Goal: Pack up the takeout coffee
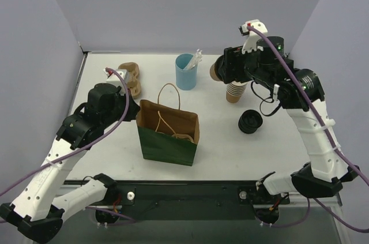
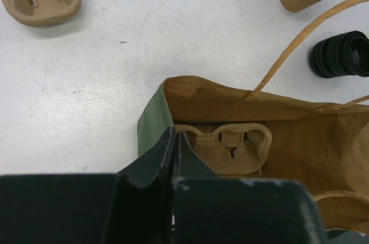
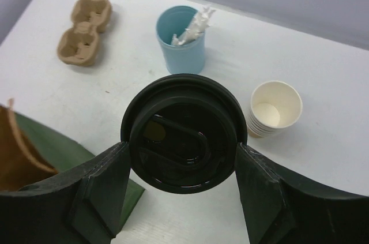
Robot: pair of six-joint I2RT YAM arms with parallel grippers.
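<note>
Right wrist view: right gripper holds the takeout coffee, fingers spread wide either side of its black lid. Seen from the top camera, the green bag lies at seven o'clock from the cup; left gripper, pinched shut, sits at its rim

Left hand pinched shut; right hand raised, in wide clasp.

White table between plain pale lavender-grey walls, under soft even light
</note>
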